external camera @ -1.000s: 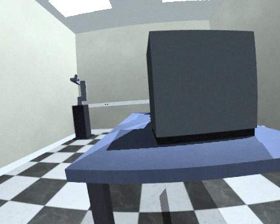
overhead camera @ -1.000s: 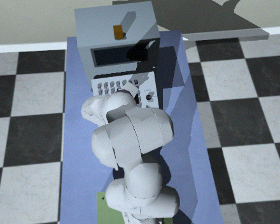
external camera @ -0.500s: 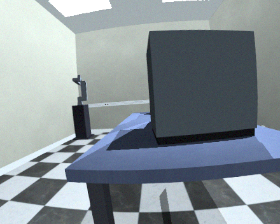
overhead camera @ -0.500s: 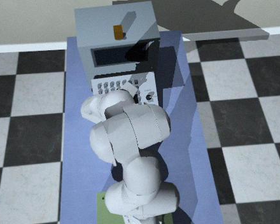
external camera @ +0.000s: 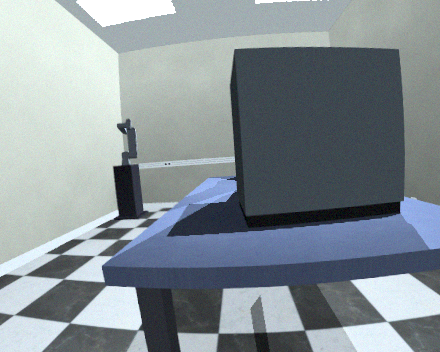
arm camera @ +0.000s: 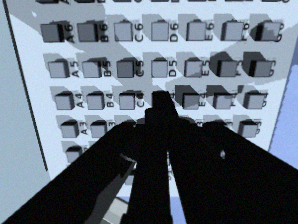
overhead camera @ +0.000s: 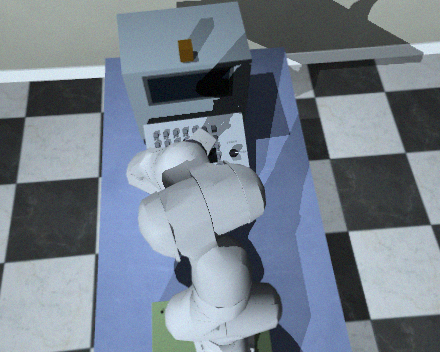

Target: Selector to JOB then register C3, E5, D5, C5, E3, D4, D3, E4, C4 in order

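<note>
My gripper (arm camera: 160, 104) is shut and empty. In the wrist view its dark tips cover the place of key D4; contact with it cannot be told. Key C5 (arm camera: 125, 69), key D5 (arm camera: 159, 69) and key E5 (arm camera: 193, 69) show above the tips. Key C4 (arm camera: 127, 101) is left of them and key E4 (arm camera: 190, 101) right. C3, D3 and E3 are mostly or wholly hidden behind the fingers. No visible key is lit. The selector (overhead camera: 234, 153) is a dark knob at the panel's right; its setting is not readable.
The machine's grey housing (overhead camera: 136, 47) (external camera: 318, 130) with a dark screen (overhead camera: 173, 90) rises behind the key panel (arm camera: 37, 80). An orange block (overhead camera: 185, 51) is on its top. Other keys surround the task keys. The arm hides much of the panel in the top view.
</note>
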Tool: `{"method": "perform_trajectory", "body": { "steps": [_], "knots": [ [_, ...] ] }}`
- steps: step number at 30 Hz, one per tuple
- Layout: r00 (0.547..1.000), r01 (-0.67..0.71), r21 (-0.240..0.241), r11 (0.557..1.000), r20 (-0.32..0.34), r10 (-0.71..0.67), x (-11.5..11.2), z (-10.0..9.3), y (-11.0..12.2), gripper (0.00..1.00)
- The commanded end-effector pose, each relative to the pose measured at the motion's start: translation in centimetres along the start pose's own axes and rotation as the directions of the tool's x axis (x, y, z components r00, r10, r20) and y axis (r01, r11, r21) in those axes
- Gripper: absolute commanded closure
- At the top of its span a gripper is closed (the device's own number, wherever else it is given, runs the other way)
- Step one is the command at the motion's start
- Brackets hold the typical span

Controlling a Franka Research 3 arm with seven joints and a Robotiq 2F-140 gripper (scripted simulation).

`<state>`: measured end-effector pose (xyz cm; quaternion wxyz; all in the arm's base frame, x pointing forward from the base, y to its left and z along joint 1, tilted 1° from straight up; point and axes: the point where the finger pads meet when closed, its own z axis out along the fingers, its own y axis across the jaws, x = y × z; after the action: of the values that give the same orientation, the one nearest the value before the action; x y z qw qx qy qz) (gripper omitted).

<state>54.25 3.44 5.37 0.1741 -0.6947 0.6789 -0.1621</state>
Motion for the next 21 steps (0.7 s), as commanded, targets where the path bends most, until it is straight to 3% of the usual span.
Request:
{"method": "perform_trajectory", "body": {
  "steps": [1,21],
  "knots": [
    [1.0,-0.009,-0.003,1.0,0.0,0.009,-0.05,-0.06,-0.1,0.9],
    [1.0,-0.009,-0.003,1.0,0.0,0.009,-0.05,0.41,-0.1,0.9]
  ]
}}
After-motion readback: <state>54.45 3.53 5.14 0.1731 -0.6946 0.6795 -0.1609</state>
